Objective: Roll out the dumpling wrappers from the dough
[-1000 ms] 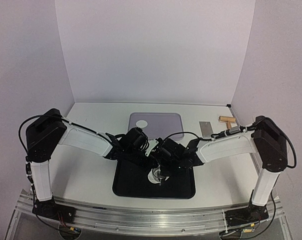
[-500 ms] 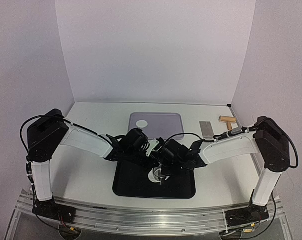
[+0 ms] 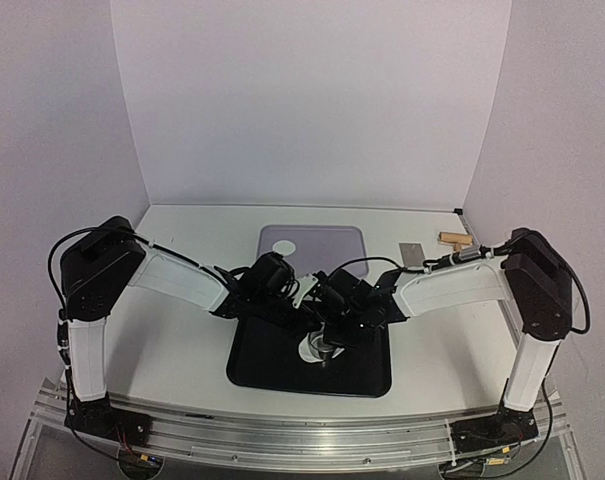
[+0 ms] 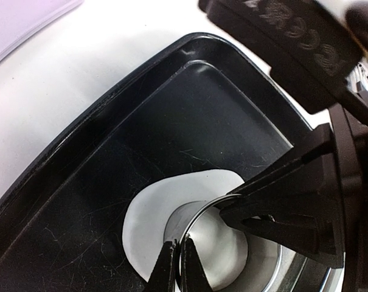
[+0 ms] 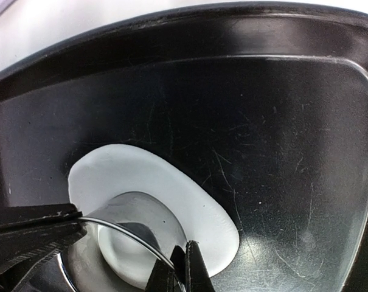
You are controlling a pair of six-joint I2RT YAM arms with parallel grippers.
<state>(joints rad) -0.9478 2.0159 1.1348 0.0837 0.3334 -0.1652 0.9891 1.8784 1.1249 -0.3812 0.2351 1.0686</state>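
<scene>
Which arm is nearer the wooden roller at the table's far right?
Right. The right arm passes close by the wooden roller; the left arm reaches in from the opposite side.

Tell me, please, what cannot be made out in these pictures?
- Top view: the left gripper and right gripper cover part of the metal ring and of the dough.
- Left wrist view: the right gripper hides the ring's right side; the bottom edge crops it.
- Right wrist view: the ring's wall hides whether the dough inside is cut free.
- Top view: the wooden tool is small, partly behind the right arm.
</scene>
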